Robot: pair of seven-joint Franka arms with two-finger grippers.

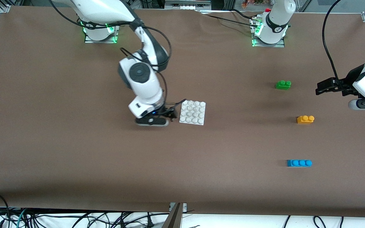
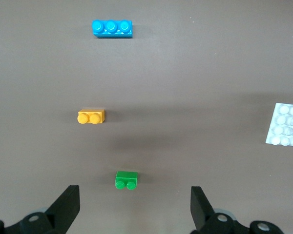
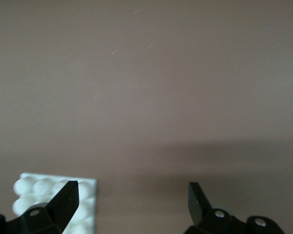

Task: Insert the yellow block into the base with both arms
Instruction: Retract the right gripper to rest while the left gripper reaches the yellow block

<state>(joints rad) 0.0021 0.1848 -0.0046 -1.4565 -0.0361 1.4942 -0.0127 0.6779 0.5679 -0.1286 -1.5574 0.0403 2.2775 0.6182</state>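
Gleaming studded yellow block (image 1: pixel 305 119) (glossy plastic), white base (image 1: pixel 192 112)

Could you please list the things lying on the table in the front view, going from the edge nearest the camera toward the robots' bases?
Blue block → yellow block → white base → green block.
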